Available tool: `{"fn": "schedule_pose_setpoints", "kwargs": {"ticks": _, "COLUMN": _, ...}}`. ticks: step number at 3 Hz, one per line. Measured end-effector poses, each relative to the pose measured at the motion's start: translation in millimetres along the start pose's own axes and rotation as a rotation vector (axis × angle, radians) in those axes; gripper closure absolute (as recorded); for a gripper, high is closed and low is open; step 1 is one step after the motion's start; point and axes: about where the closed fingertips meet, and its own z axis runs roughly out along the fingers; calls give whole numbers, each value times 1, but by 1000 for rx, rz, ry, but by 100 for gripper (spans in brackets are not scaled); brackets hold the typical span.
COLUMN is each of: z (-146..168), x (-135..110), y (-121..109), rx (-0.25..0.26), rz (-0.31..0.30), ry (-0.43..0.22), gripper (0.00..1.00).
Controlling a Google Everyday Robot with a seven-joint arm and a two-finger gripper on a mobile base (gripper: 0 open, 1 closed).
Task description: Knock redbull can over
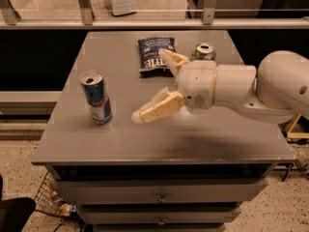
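The redbull can (96, 96), slim, blue and silver with a silver top, stands upright on the left part of the grey table (120, 144). My gripper (149, 85) hovers over the middle of the table, to the right of the can and apart from it. Its two tan fingers (157, 108) are spread wide open and hold nothing. The lower finger points toward the can, with a clear gap between its tip and the can.
A dark blue chip bag (152, 54) lies at the back of the table. A second, wider can (203, 51) stands behind my arm at the back right. A glass railing runs behind the table. Drawers sit under the tabletop.
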Motion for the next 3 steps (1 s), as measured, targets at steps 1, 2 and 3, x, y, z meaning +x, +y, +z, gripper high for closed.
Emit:
{"fn": "schedule_pose_setpoints", "kwargs": {"ticks": 1, "z": 19, "x": 16, "y": -4, "rx": -4, "rz": -3, "ry": -22, "gripper": 0}}
{"fn": "schedule_pose_setpoints", "kwargs": {"ticks": 2, "z": 35, "x": 30, "y": -6, "rx": -6, "rz": 23, "ry": -24, "gripper": 0}}
{"fn": "schedule_pose_setpoints", "kwargs": {"ticks": 3, "z": 48, "x": 35, "y": -4, "rx": -12, "rz": 59, "ry": -18, "gripper": 0}}
